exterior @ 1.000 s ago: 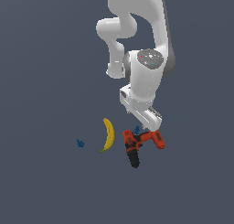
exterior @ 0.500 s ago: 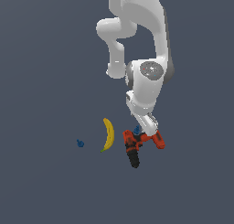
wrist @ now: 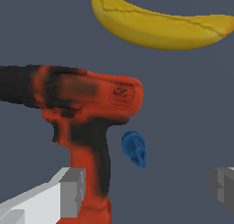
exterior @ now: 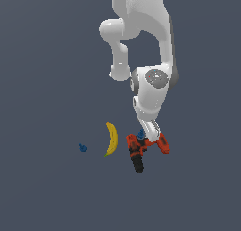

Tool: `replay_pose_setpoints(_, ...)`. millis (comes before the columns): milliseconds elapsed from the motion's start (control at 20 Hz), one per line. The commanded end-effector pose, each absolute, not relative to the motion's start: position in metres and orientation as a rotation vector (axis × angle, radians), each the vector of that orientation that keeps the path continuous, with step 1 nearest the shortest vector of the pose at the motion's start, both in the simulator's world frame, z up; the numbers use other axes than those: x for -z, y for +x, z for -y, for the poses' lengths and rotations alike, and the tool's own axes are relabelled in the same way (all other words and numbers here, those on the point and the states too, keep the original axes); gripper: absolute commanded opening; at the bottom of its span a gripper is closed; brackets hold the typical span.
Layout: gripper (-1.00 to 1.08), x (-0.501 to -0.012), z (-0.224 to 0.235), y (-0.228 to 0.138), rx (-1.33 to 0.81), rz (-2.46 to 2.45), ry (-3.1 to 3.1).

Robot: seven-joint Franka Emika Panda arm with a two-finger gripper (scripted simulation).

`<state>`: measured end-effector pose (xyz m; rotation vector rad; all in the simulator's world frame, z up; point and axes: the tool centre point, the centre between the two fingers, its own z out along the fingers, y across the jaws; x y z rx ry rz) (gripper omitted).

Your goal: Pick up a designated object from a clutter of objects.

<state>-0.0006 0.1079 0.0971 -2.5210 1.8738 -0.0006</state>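
The designated object [wrist: 134,147], a tiny dark-blue knobby piece, lies right beside the handle of the red-and-black power drill [wrist: 87,109]. My gripper [wrist: 146,189] is open and hovers just above it. One grey finger [wrist: 71,191] overlaps the drill's handle and the other finger [wrist: 223,184] stands far off to the side. In the exterior view the gripper [exterior: 147,137] hangs over the drill [exterior: 137,152], with the blue piece [exterior: 141,133] partly hidden behind the fingers. The yellow banana [exterior: 111,138] lies to the exterior view's left of the drill.
A second tiny blue piece [exterior: 83,147] lies alone further to the exterior view's left, past the banana [wrist: 160,26]. The drill's black chuck points toward the front of the exterior view. Everything rests on a plain dark grey floor.
The arm has come down and its wrist has swung lower, bringing the open gripper closer to the blue piece beside the drill. The objects have not moved.
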Motion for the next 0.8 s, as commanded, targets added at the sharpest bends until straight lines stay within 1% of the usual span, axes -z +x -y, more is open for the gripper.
replay_pose_setpoints(0, 1.00, -0.094, -0.109, -0.002, 0.000, -1.897, -2.504)
replay_pose_setpoints(400, 1.00, -0.090, -0.109, -0.002, 0.000, -1.904, -2.499)
replay_pose_setpoints(750, 1.00, -0.061, -0.109, -0.003, 0.000, -1.907, -2.496)
